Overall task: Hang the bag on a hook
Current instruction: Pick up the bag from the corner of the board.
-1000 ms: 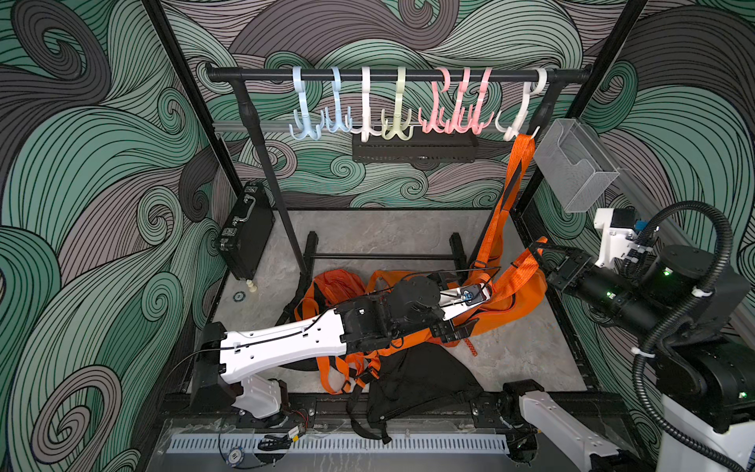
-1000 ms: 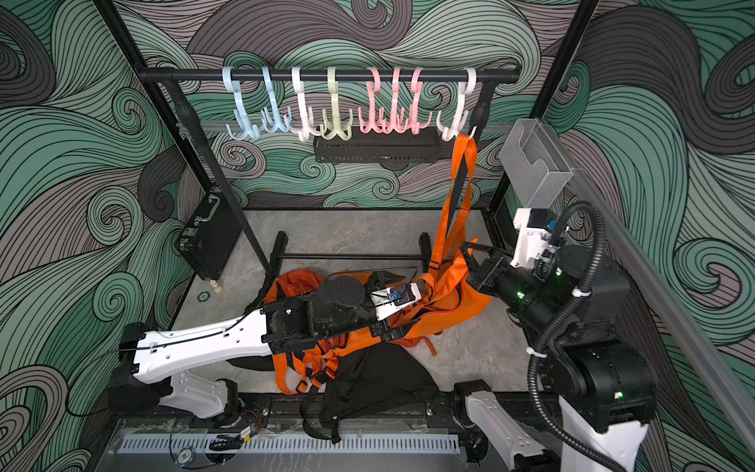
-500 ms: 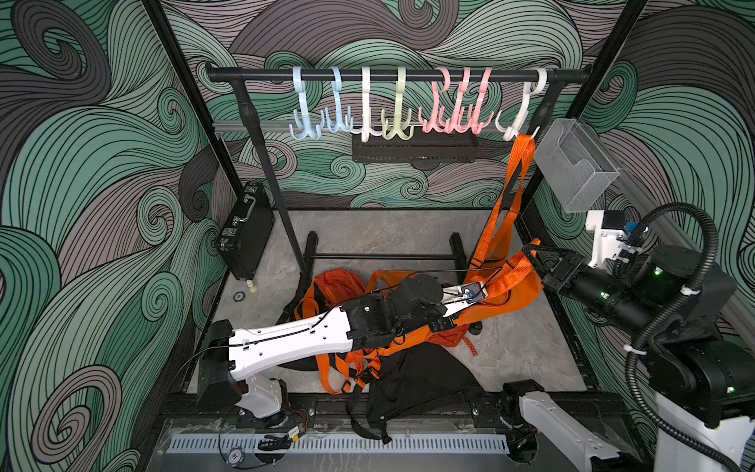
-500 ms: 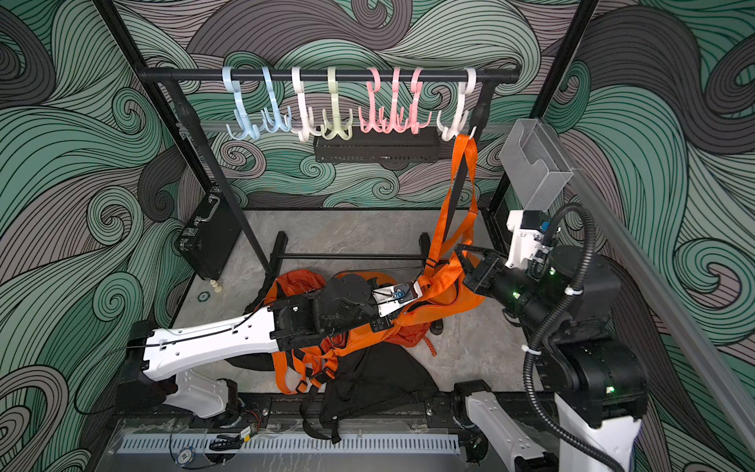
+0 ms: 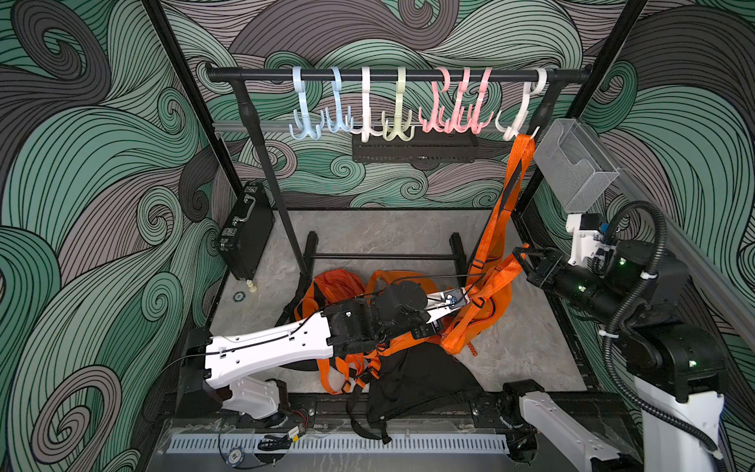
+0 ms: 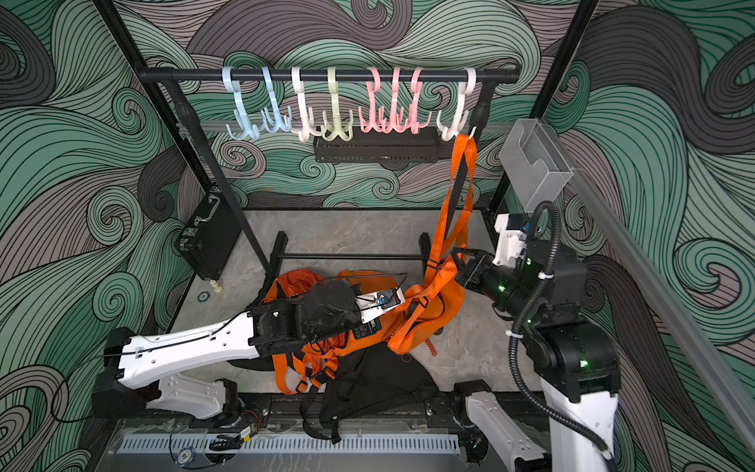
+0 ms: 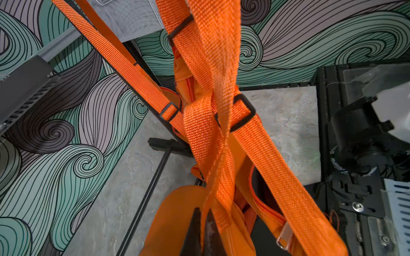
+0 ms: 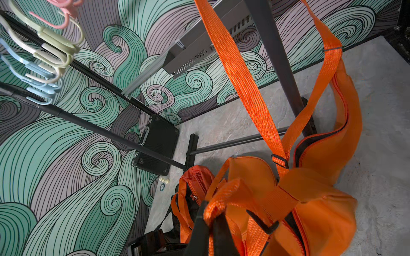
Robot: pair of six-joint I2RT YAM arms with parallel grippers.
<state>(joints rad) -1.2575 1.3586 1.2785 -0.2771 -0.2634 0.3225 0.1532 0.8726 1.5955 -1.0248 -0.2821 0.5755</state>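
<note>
— Open room anywhere?
— At left, black case [image 5: 245, 233] against the wall; bare counter [image 5: 367, 233] beyond the rack [image 5: 280, 204] legs. Middle crowded.
— Hands?
— Left hand [image 7: 203, 215] clenched on webbing [image 7: 208, 133] of the orange bag [image 5: 494, 306], right of centre; right hand [image 8: 209, 219] pinching another loop [image 8: 219, 199]. Its long strap [image 5: 521, 155] over the white hook [image 5: 521, 118], far right.

Left gripper [image 7: 203, 213] closed, reaching toward 2 o'clock in top views; right gripper [image 5: 519, 256] clamped, pointing 10 o'clock.
</note>
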